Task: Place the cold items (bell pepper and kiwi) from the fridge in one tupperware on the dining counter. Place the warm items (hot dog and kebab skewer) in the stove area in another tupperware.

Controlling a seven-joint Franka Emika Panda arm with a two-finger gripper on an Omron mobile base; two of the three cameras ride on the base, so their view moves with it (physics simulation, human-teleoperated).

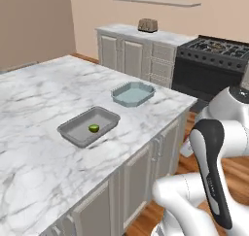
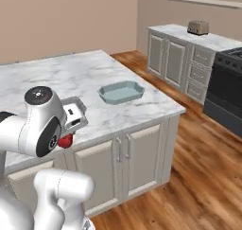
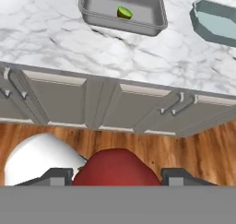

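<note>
I note the gripper [image 3: 118, 179] pinching the pepper [image 3: 115, 168] at bottom centre: rounded, smooth, likely slippery; hold mid-body. Kiwi [image 3: 124, 12] sits in grey tub [image 3: 99, 2], upper frame.

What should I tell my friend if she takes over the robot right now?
Gripper: shut on the red bell pepper, held low in front of the dining counter cabinets.
Kiwi: already in the grey tupperware.
Blue tupperware: empty, beside the grey one on the counter.
Done: kiwi placed, pepper fetched.
Left: drop the pepper in with the kiwi, then bring the hot dog and kebab skewer from the stove area to the blue one.
</note>
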